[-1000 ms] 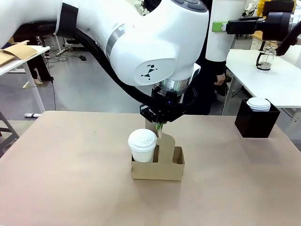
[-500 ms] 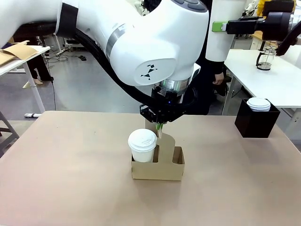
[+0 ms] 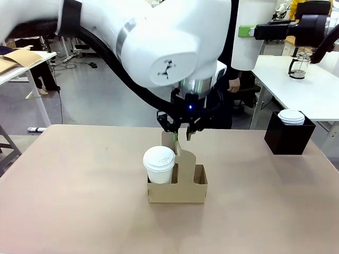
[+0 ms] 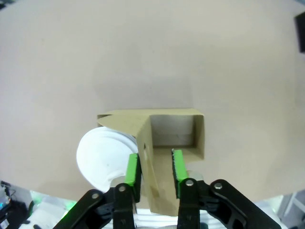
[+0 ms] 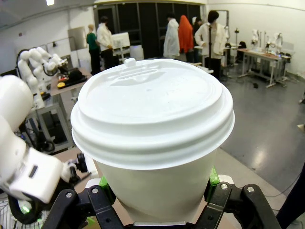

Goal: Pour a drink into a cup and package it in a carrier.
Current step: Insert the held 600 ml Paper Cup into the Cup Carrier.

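Observation:
The brown cardboard carrier [image 3: 177, 190] stands mid-table with a lidded white cup [image 3: 159, 164] in its left hole. My left gripper [image 3: 181, 138] hangs open just above the upright handle [image 3: 183, 159]. In the left wrist view its green pads [image 4: 133, 167] flank the handle, with the carrier [image 4: 174, 119] and cup lid [image 4: 102, 160] below my left gripper [image 4: 155, 160]. My right gripper [image 5: 155, 191] is shut on a second lidded white cup [image 5: 152, 114], held high. A glass press jug [image 3: 297, 66] sits on the far white table; I cannot make out the drink in it.
A black box [image 3: 290, 138] with a round white stack [image 3: 291, 116] on top stands at the table's right edge. My right arm [image 3: 246, 37] is raised at the upper right. A person stands behind the left arm. People and other tables fill the room farther off.
My left gripper has opened, letting go of the carrier handle, and risen a little. The carrier and its cup stay on the table.

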Motion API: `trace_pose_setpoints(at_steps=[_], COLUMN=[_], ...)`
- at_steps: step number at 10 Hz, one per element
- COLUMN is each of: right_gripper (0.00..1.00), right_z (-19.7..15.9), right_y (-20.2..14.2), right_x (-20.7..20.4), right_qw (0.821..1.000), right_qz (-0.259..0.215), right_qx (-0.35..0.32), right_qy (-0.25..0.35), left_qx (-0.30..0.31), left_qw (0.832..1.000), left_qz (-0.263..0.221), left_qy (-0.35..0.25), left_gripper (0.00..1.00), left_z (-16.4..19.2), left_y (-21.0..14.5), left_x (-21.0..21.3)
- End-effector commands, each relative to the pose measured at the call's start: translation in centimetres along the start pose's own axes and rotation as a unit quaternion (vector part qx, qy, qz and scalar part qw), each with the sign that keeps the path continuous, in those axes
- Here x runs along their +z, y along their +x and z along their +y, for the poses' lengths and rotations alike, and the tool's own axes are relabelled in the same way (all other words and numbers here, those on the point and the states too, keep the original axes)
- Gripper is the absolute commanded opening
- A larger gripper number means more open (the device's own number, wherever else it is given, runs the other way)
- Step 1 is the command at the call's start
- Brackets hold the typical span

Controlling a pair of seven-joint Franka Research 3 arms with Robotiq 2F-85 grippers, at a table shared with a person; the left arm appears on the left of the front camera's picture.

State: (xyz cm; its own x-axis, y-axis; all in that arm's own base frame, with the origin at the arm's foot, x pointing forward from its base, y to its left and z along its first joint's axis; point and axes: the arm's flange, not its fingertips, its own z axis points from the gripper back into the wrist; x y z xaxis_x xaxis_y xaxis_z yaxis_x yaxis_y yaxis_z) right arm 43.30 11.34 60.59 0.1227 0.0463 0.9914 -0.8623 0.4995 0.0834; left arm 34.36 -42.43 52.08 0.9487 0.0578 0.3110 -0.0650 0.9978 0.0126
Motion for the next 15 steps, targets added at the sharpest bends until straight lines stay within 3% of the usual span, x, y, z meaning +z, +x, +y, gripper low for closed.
trace_pose_setpoints(at_steps=[1, 4, 7, 8, 9, 10, 13, 15], right_gripper=[0.80, 0.80, 0.80, 0.80, 0.80, 0.80, 0.80, 0.80], right_z=[-2.1, -2.6, -1.7, -1.5, -1.2, -1.4, -1.4, -1.3], right_y=[-2.0, -7.1, -12.7, -13.9, -14.0, -13.6, -13.6, -16.1], right_x=[-0.8, -1.2, -1.5, -1.6, -1.7, -2.0, -2.0, -3.3], right_qw=[0.998, 0.987, 0.978, 0.978, 0.982, 0.979, 0.979, 0.973], right_qz=[0.018, 0.019, 0.013, 0.014, 0.011, 0.023, 0.023, 0.006], right_qx=[-0.015, -0.033, -0.024, -0.015, -0.008, -0.032, -0.032, -0.037], right_qy=[0.054, 0.155, 0.207, 0.206, 0.189, 0.200, 0.200, 0.228], left_qx=[-0.033, -0.122, -0.294, -0.320, -0.334, -0.282, -0.282, -0.302], left_qw=[0.997, 0.980, 0.935, 0.927, 0.924, 0.940, 0.940, 0.932], left_qz=[0.034, 0.072, 0.069, 0.049, 0.019, 0.064, 0.064, 0.040], left_qy=[-0.066, -0.141, -0.184, -0.190, -0.183, -0.181, -0.181, -0.196], left_gripper=[1.00, 1.00, 1.00, 1.00, 1.00, 1.00, 1.00, 1.00], left_z=[2.7, 7.4, 16.0, 18.0, 18.3, 15.6, 15.6, 18.3], left_y=[0.4, 2.0, 3.4, 3.2, 2.6, 4.0, 4.0, 4.1], left_x=[3.3, 8.9, 10.9, 10.6, 9.7, 11.8, 11.8, 10.4])
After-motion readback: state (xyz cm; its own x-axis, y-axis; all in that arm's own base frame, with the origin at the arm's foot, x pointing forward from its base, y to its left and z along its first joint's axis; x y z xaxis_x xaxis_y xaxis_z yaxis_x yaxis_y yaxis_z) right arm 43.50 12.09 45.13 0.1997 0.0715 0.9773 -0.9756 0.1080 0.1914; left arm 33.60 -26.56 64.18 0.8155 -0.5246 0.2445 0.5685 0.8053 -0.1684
